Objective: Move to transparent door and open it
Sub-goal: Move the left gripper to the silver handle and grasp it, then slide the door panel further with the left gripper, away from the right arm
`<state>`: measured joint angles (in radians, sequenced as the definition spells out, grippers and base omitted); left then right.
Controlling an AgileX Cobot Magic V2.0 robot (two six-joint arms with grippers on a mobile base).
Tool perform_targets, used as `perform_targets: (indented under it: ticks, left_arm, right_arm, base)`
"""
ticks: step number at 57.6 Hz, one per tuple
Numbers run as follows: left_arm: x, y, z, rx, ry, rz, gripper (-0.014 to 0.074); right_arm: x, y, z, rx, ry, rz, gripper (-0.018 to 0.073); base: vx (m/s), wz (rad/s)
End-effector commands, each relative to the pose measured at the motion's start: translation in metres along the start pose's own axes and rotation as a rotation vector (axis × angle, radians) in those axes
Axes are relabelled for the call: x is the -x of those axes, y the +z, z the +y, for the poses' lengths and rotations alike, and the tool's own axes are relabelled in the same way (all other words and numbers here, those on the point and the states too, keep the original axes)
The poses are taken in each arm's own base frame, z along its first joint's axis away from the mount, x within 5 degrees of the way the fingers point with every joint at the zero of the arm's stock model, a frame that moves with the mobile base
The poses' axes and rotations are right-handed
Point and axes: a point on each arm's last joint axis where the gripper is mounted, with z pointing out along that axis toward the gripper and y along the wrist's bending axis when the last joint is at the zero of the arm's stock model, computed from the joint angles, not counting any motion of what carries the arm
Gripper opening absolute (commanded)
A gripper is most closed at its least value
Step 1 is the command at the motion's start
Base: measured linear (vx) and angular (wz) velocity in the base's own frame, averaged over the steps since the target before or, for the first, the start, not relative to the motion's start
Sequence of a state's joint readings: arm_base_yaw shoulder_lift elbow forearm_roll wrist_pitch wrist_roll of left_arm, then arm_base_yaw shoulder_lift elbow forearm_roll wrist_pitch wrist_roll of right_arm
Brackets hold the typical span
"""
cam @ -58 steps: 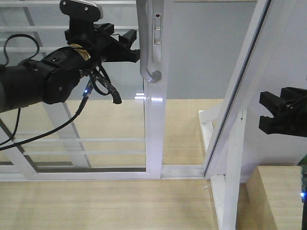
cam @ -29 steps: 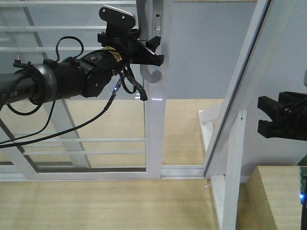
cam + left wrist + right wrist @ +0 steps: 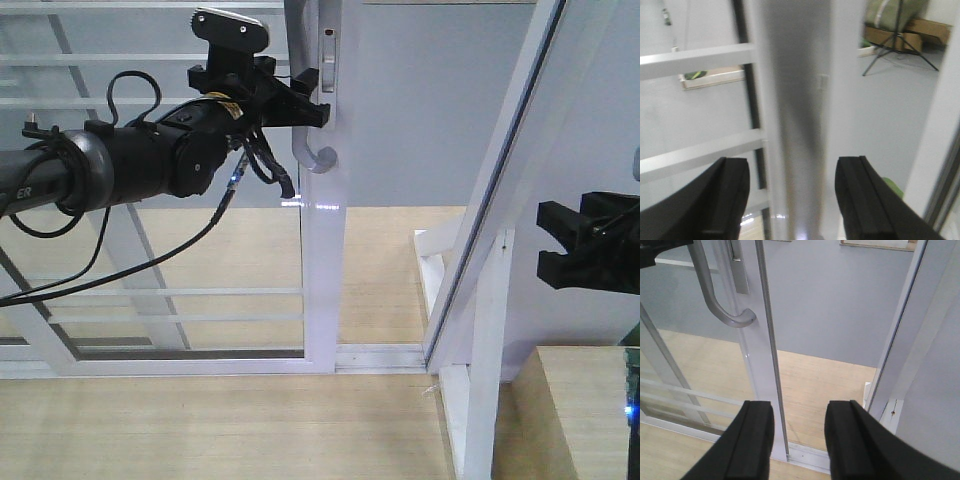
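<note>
Left claw (image 3: pixel 315 98) spread astride door handle (image 3: pixel 732 320), contact unclear; right claw (image 3: pixel 797 412) spread, apart.

a: counting now, two grippers up: left gripper (image 3: pixel 315 97), right gripper (image 3: pixel 556 240).
b: one transparent door (image 3: pixel 322 250), and one grey handle (image 3: pixel 318 158) on it.
a: one slanted post (image 3: pixel 510 170), and one tripod (image 3: pixel 899 33) beyond the glass.
</note>
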<state>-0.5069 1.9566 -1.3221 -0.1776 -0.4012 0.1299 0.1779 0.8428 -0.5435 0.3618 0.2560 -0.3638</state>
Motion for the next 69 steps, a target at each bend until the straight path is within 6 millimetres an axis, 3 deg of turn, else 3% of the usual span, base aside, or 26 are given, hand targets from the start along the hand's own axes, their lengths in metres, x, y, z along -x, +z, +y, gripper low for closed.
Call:
perform_targets:
  ticks: [1,20,42,59,69]
  left_arm:
    - [0.047,-0.012,0.003,0.035,-0.024,-0.206,0.0503]
    - [0.044,-0.004,-0.001,0.001,-0.017,-0.228,0.0503]
    - [0.053,0.009,-0.002,-0.015,-0.052,-0.264,0.0503]
    - [0.040,0.016,0.002,-0.001,-0.056,-0.238,0.0402]
    - [0.041,0.017,0.018,0.037,-0.069,-0.243,0.0377]
  right_arm:
    - [0.016,-0.006,-0.003,-0.029,-0.006,-0.102,0.0333]
    - [0.016,-0.006,-0.003,-0.030,-0.010,-0.102,0.0333]
    - [0.016,-0.006,-0.003,-0.030,-0.012,-0.101,0.0333]
    - [0.016,-0.006,-0.003,-0.030,-0.012,-0.101,0.0333]
    - [0.016,-0.006,-0.003,-0.030,-0.012,-0.101,0.0333]
  base:
    - [0.00,0.00]
    - [0.00,0.00]
    - [0.00,0.00]
    - [0.00,0.00]
    - [0.00,0.00]
